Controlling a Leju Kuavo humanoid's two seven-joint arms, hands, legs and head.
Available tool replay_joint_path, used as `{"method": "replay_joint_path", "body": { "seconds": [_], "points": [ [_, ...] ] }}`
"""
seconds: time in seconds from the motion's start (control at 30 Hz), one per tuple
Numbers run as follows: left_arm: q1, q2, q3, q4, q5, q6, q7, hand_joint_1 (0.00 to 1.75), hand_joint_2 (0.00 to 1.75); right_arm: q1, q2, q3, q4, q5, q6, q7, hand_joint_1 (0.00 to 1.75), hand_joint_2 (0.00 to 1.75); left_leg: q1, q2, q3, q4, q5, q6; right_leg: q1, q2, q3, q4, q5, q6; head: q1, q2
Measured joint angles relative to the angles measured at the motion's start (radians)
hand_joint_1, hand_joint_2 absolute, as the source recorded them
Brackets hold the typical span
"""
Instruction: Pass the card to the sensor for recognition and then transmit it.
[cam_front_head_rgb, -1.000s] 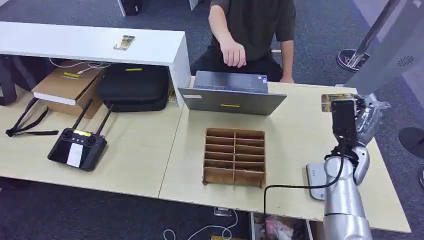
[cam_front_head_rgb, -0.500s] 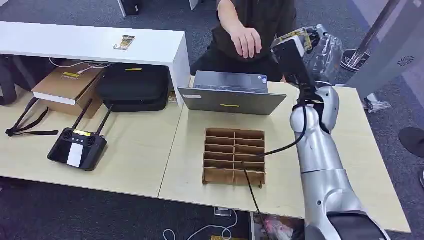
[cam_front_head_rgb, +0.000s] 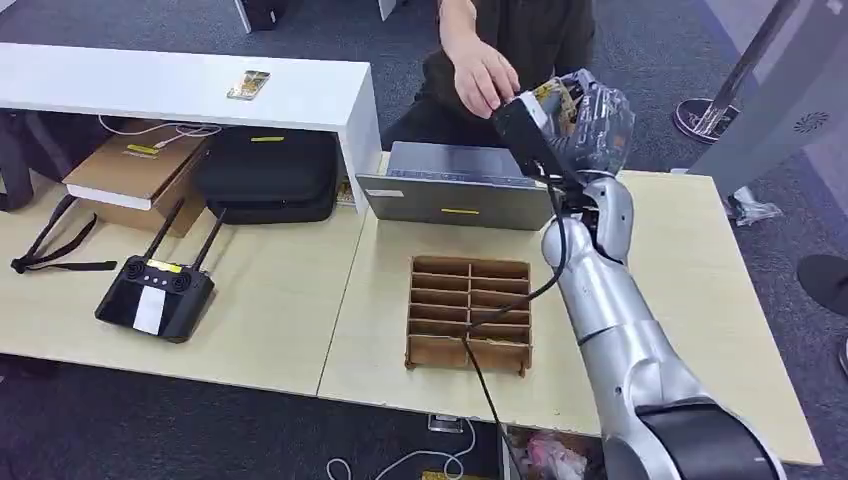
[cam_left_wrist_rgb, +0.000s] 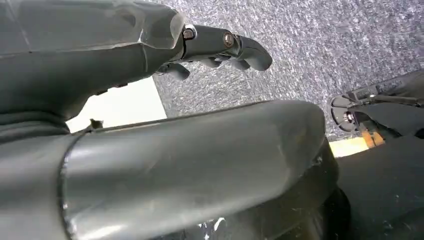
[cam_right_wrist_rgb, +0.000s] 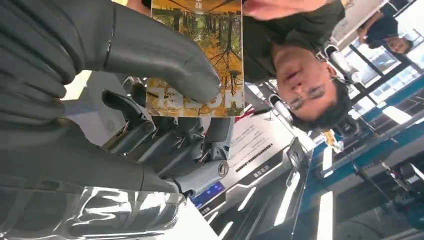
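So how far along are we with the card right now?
The scan step cannot be checked from these pictures. In hand: the right hand holds the card under its thumb, raised above the laptop toward the person's hand, which reaches for it. Whether their fingers touch it yet I cannot tell. Left: the person taking the card and the hand letting go.

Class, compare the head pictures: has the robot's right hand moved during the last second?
Yes. The right hand, holding the card, swung from the table's right edge to above the laptop, toward the person's hand.
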Motion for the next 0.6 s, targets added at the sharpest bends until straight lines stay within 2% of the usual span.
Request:
{"method": "replay_joint_path", "body": {
  "seconds": [0.1,0.2,0.3,0.6],
  "points": [
    [-0.012,-0.013,-0.005,0.000,0.000,0.030,-0.019,0.00,0.00,0.000,0.002,0.001,0.030,0.007,-0.029,0.001,1.75,1.75,0.000,0.000,0.000,0.000,0.000,0.000,0.000,0.000,0.000,0.000,0.000,0.000,0.000,0.000],
    [-0.036,-0.046,-0.022,-0.002,-0.003,0.077,-0.037,0.00,0.00,0.000,0.003,0.001,0.057,0.010,-0.062,0.008,1.75,1.75,0.000,-0.001,0.000,0.000,0.000,0.000,0.000,-0.001,0.000,0.000,0.000,0.000,0.000,0.000],
    [-0.058,-0.074,-0.031,-0.005,-0.003,0.091,-0.037,0.00,0.00,0.000,0.003,0.001,0.073,0.011,-0.069,0.009,1.75,1.75,0.000,-0.001,0.000,0.000,0.000,0.000,0.000,0.000,0.000,0.000,0.000,0.000,0.000,0.000],
    [-0.062,-0.094,-0.065,-0.006,0.013,0.133,-0.059,0.00,0.00,-0.006,0.003,0.001,0.130,0.041,-0.101,0.055,1.75,1.75,0.000,-0.001,0.000,0.000,0.000,0.000,0.000,0.000,0.000,0.000,0.000,0.000,0.000,0.000]
  ]
}}
